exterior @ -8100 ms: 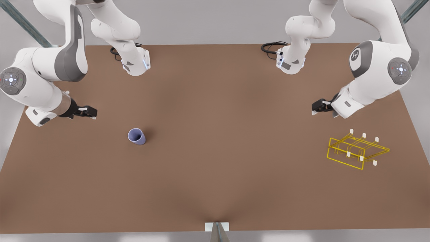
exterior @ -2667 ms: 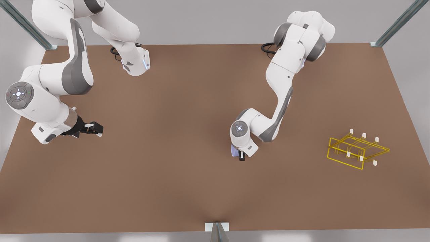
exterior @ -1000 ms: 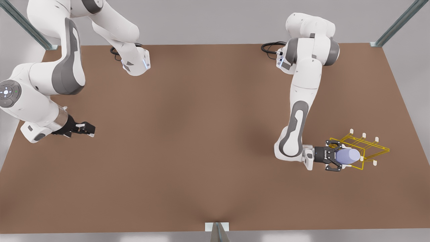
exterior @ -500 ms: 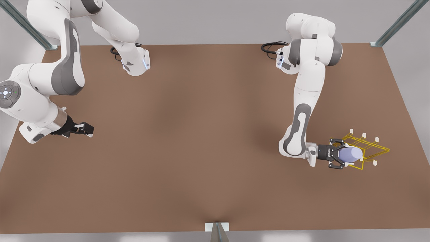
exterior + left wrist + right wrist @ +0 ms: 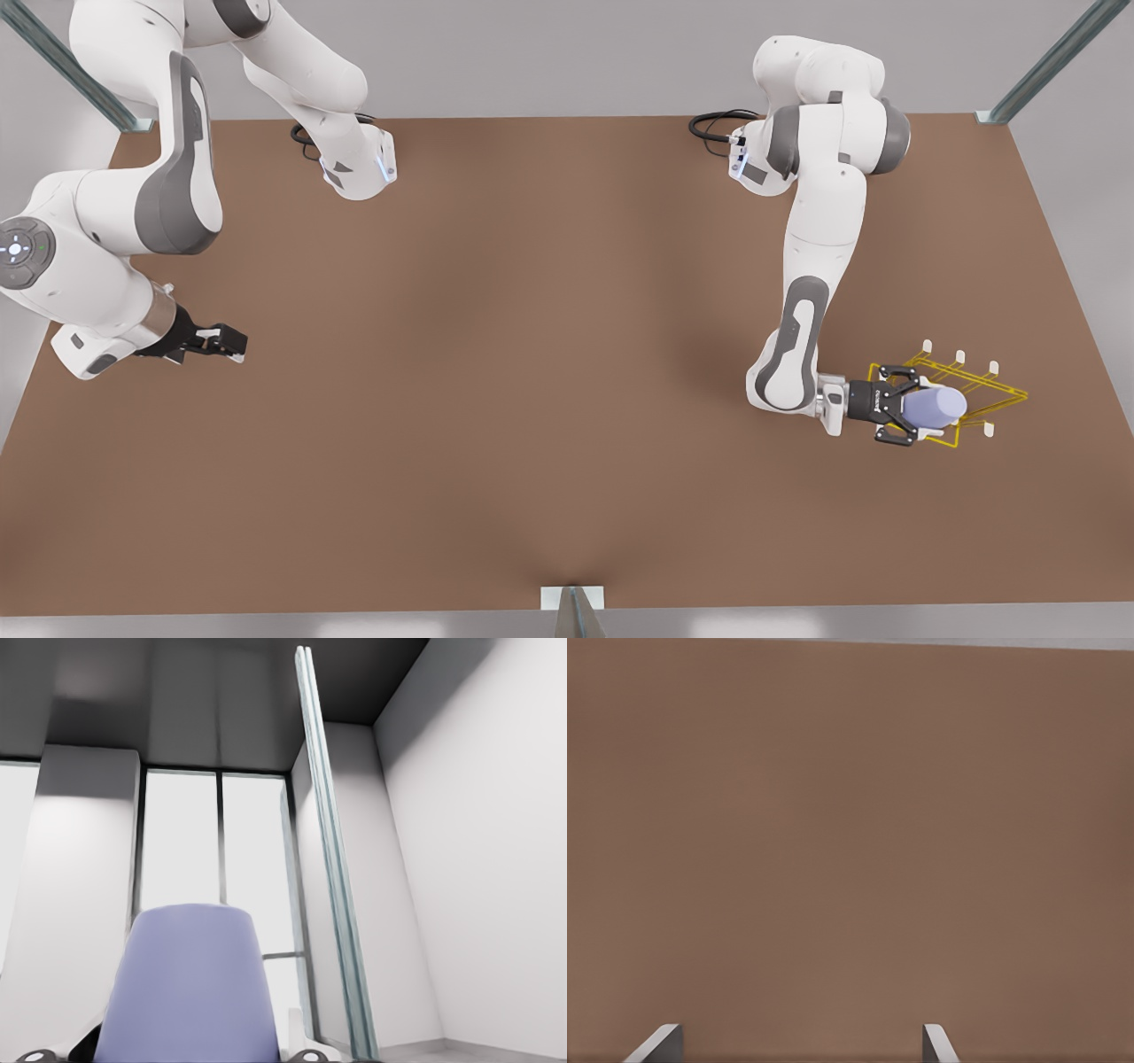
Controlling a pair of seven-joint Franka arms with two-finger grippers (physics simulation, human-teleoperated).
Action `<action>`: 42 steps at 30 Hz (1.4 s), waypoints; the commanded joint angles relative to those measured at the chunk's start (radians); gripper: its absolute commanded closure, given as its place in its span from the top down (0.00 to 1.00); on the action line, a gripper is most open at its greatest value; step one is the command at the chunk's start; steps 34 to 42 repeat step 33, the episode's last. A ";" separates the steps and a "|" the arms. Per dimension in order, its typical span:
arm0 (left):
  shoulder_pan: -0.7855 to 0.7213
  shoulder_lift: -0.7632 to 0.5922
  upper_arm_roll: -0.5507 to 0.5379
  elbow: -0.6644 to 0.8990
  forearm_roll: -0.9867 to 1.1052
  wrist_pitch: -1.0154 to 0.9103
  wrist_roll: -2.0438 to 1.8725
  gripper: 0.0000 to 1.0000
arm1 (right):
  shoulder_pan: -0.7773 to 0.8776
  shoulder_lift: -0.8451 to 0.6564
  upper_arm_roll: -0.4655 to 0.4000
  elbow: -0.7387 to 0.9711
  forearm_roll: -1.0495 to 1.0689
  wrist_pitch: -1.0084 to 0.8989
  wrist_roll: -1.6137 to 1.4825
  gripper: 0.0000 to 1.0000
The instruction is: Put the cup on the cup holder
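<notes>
Cup [image 5: 937,406] lies sideways in left hand [image 5: 912,408].

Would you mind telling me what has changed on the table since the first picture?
The left tool took the cup from the table's left part in the front view and carried it across to the cup holder, where it now holds it on its side over the near pegs. The cup holder has not moved. The right tool, open, waits at the front view's left, barely shifted.

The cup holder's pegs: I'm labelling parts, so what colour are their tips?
White tips on the yellow cup holder, clearest in the front view.
</notes>
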 commanded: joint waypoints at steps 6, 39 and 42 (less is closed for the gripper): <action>0.000 -0.005 0.000 0.000 0.000 -0.010 -0.056 1.00 | -0.001 0.008 0.000 0.006 0.006 0.021 0.005 1.00; 0.189 -0.827 -0.145 0.006 -1.827 0.381 2.636 1.00 | -0.001 0.088 0.002 0.047 0.015 0.020 0.005 1.00; 0.189 -0.827 -0.145 0.006 -1.827 0.381 2.636 1.00 | -0.001 0.088 0.002 0.047 0.015 0.020 0.005 1.00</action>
